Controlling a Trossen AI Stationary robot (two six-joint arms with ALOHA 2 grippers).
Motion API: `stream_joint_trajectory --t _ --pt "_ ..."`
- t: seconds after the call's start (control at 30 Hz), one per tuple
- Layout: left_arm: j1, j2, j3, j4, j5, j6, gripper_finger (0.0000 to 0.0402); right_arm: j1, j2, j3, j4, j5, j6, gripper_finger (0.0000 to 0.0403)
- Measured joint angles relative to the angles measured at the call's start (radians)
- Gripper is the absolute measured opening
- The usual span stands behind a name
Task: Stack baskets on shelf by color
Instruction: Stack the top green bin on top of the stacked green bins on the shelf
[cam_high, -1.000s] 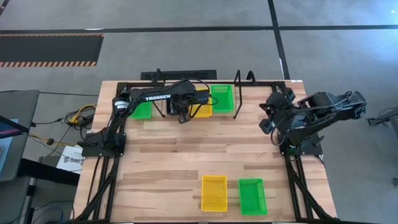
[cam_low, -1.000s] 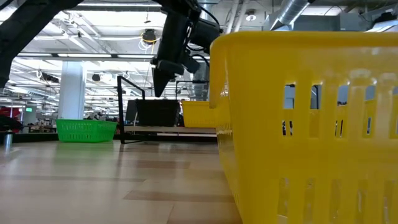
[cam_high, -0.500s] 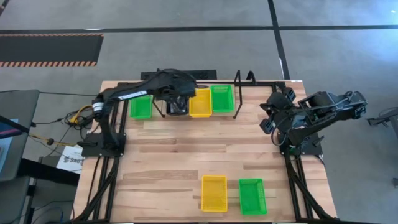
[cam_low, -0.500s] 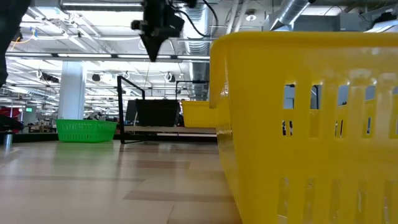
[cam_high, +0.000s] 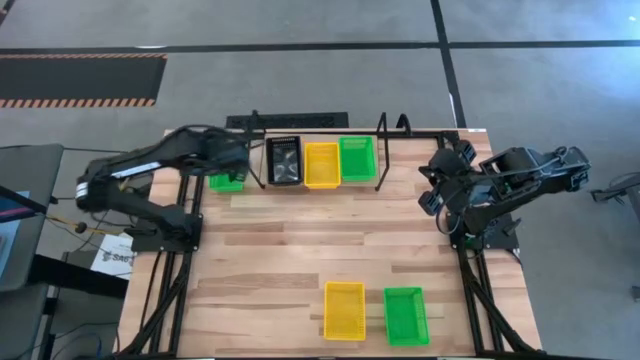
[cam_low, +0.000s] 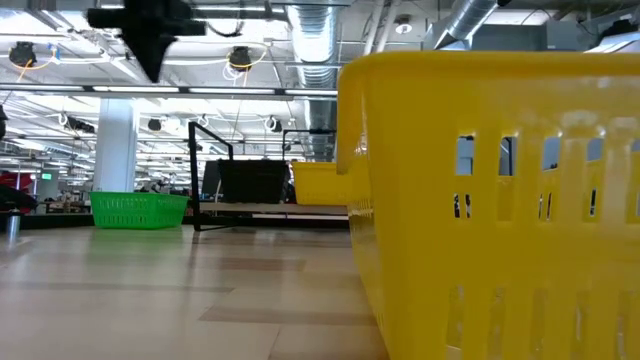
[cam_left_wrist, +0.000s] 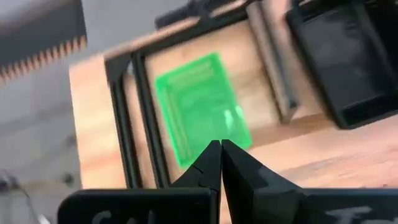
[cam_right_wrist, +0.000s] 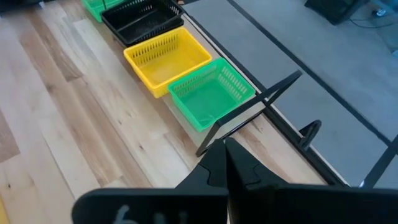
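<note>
Baskets (cam_high: 321, 164) line the shelf (cam_high: 379, 143); left hand (cam_high: 237, 160) hovers beside them.

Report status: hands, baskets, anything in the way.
Left hand shut, empty, above green basket beside shelf. Right hand shut, parked at right edge. Black, yellow, green baskets on shelf. No obstruction seen.

Hidden or cut off. My left arm (cam_high: 150, 165) covers most of the far-left green basket (cam_high: 228, 181) from above. At table height, the near yellow basket (cam_low: 490, 200) runs off the picture's right and lower edges. My left wrist view is blurred, with the black basket (cam_left_wrist: 345, 56) cut by its right edge.
</note>
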Motion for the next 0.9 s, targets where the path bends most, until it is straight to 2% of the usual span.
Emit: stream_joint_trajectory --t 0.17,0.33,0.43,0.6,0.77,0.9 --pt "0.010 -0.111 -0.136 -0.001 0.026 -0.182 0.0000 -0.026 0.000 0.000 0.013 0.000 0.005 0.0003" --pt "0.057 -0.151 -0.235 0.036 0.048 -0.225 0.0000 -0.060 0.000 0.000 0.039 0.001 0.005 0.0003" --pt "0.092 -0.149 -0.277 0.099 0.046 -0.174 0.0000 -0.078 0.000 0.000 0.046 0.002 0.005 0.0003" --pt "0.151 -0.130 -0.333 0.258 0.032 -0.004 0.0009 -0.089 0.000 0.000 0.056 0.002 0.005 0.0003" --pt "0.269 -0.121 -0.372 0.342 0.045 0.118 0.0047 -0.089 0.000 0.000 0.063 0.002 0.005 0.0003" --pt "0.390 -0.120 -0.398 0.334 0.097 0.126 0.0082 -0.086 0.000 0.000 0.062 0.002 0.005 0.0003"
